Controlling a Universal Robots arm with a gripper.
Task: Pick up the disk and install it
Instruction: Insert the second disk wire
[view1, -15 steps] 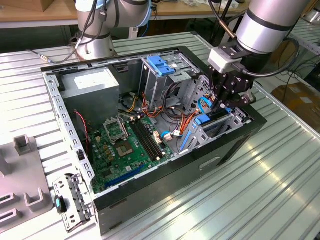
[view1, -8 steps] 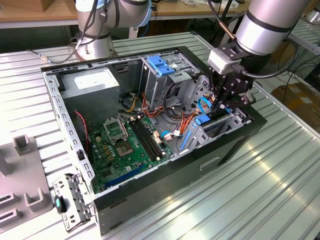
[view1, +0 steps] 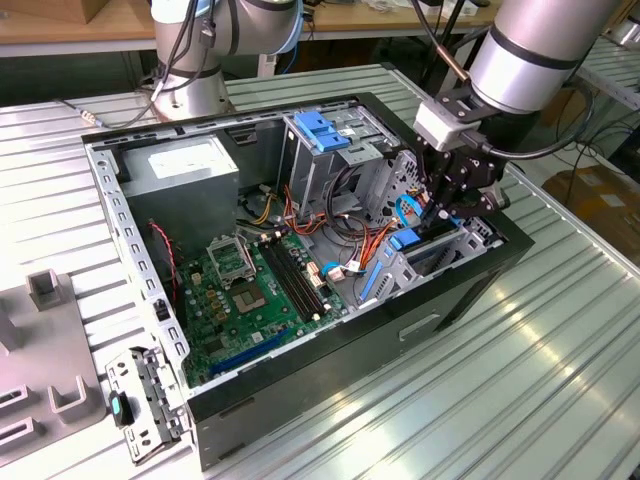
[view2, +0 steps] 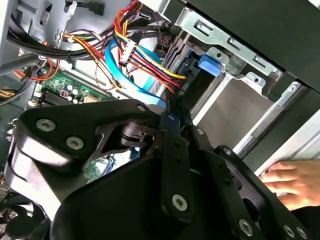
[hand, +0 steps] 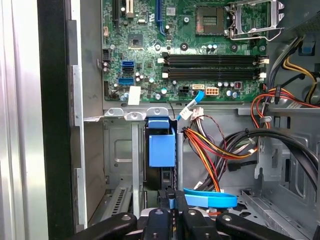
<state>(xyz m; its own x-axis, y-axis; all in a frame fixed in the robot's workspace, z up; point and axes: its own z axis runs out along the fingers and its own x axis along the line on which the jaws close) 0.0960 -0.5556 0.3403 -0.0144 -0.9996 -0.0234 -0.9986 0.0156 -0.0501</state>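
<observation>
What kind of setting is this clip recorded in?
Probably a robotics lab or assembly test bench: an open computer case lies on a ribbed metal table, the gripper works inside it, and a second robot arm stands behind.

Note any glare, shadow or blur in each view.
Exterior view: bright glare streaks on the ribbed metal table. Second wrist view: the gripper looms close and soft, and a hand looks washed out. First wrist view: evenly lit motherboard, dark shadowed case edge.

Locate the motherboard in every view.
Exterior view: motherboard on the case floor, toward the exterior view's left.
Second wrist view: green motherboard behind the wires.
First wrist view: motherboard beyond the drive bay.
Shared landmark: blue cable.
</observation>
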